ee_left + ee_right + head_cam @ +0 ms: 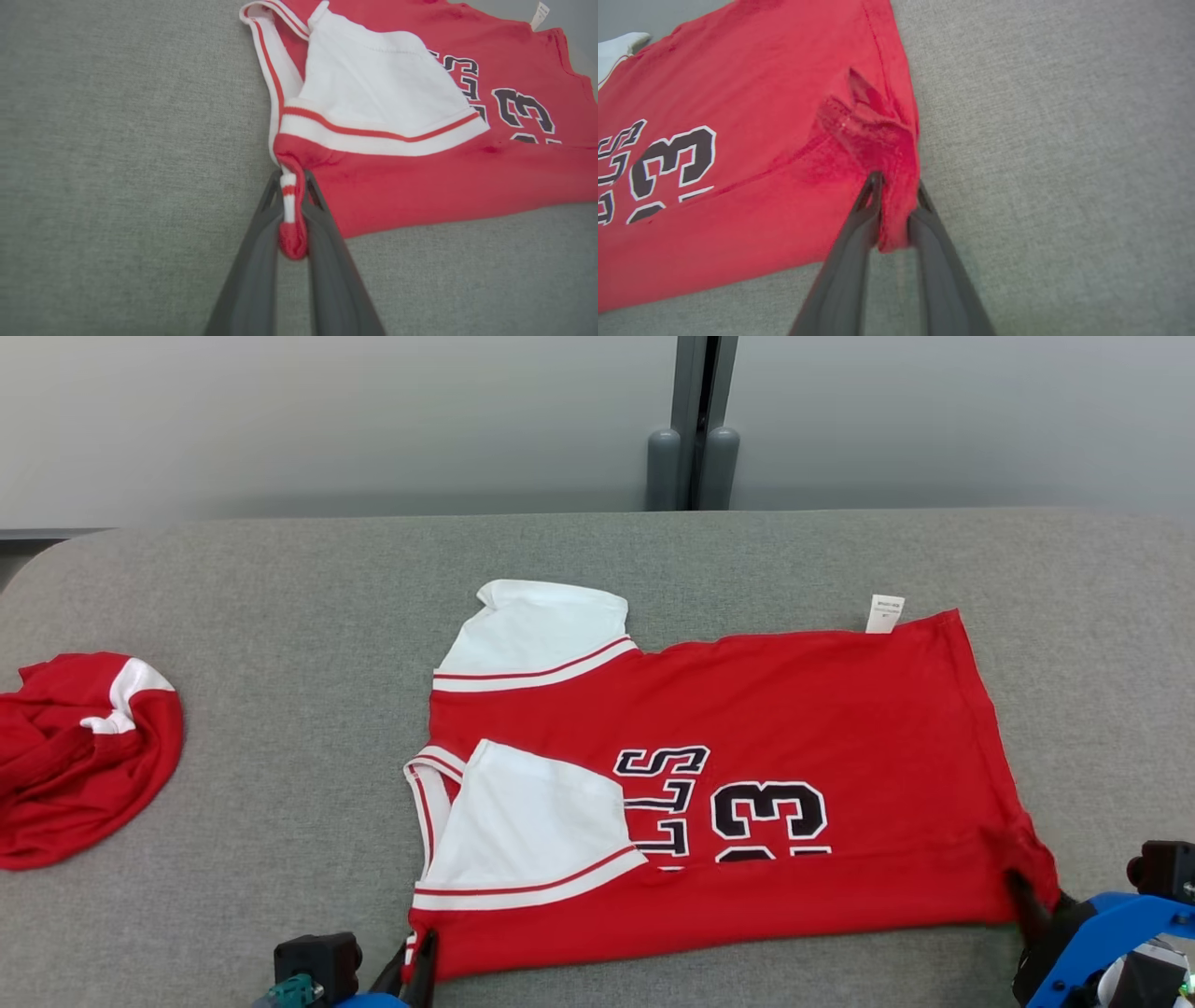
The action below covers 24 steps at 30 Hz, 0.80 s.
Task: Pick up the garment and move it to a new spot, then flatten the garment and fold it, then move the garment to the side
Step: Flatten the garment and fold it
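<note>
The garment [794, 709] is a red jersey with white sleeves and black number print, lying partly folded across the grey table [280, 597]. My left gripper [420, 954] is shut on the jersey's near left corner; in the left wrist view the fingers [292, 179] pinch a bunched red and white striped edge of the garment [420, 186]. My right gripper [1027, 907] is shut on the near right corner. The right wrist view has the gripper [899, 184] clamping a crumpled wad of the garment's [738, 93] red hem.
A second red and white cloth [79, 756] lies crumpled at the table's left edge. A white label [884, 613] sticks out at the jersey's far right corner. A pale wall with a grey post [693, 429] stands behind the table.
</note>
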### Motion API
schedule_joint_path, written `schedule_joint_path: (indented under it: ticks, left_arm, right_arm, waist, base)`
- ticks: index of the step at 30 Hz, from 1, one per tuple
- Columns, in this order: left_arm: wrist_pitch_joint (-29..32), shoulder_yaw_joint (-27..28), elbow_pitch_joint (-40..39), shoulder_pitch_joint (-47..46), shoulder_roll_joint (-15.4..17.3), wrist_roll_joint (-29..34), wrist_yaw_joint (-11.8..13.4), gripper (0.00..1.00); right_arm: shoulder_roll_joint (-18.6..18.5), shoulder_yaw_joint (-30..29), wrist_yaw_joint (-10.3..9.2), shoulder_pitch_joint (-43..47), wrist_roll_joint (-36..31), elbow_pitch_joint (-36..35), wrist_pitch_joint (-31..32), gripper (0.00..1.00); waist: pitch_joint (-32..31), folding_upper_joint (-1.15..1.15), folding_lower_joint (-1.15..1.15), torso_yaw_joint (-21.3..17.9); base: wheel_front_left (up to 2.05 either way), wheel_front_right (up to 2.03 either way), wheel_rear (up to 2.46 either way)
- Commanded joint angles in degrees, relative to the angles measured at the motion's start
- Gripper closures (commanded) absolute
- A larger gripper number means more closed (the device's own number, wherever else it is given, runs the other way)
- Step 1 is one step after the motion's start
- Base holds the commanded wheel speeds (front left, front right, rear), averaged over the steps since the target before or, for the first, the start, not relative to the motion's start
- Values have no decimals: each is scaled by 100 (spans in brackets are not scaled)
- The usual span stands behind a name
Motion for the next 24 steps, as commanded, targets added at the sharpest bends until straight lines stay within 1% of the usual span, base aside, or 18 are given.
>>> schedule_joint_path:
  ticks: [1,3,5,8,10,13,17,21,22,24]
  left_arm:
    - [8,31,-62,22,80,10,43,0]
    - [-2,61,-239,8,108,38,82,0]
    - [32,136,-353,-36,136,-46,63,0]
    - [134,223,-505,-316,292,-55,-3,0]
    - [292,220,-557,-638,389,14,-105,0]
    - [590,206,-497,-1274,562,84,-347,0]
    - [1118,193,-185,-2330,713,14,-800,0]
    - [1669,314,305,-3328,887,-187,-1263,0]
    - [1806,369,450,-3542,870,-343,-1357,0]
    - [2114,466,679,-3998,987,-455,-1499,0]
  right_arm:
    - [-30,-31,1,70,23,-39,-25,0]
    - [-27,8,2,-33,15,-137,-24,0]
    - [-28,-3,1,-146,-83,-239,3,0]
    - [-27,-26,2,-333,-216,-490,114,0]
    - [-25,-3,2,-484,-325,-672,273,0]
    - [-26,105,2,-837,-486,-892,650,0]
    - [-43,352,2,-1573,-684,-943,1303,0]
    - [-93,717,1,-2449,-700,-682,1652,0]
    - [-103,792,2,-2681,-683,-584,1689,0]
    - [-122,1010,2,-3106,-655,-388,1770,0]
  waist:
    - [18,1,1,14]
    - [57,1,1,27]
    - [84,1,1,25]
    - [136,1,1,26]
    - [177,1,1,24]
    - [293,1,1,2]
    - [584,1,1,-138]
    - [1011,1,1,-414]
    - [1112,1,1,-476]
    - [1338,1,1,-621]
  base:
    - [0,0,0]
    - [0,0,0]
    - [0,0,0]
    - [0,0,0]
    - [0,0,0]
    - [0,0,0]
    - [0,0,0]
    - [0,0,0]
    - [0,0,0]
    - [0,0,0]
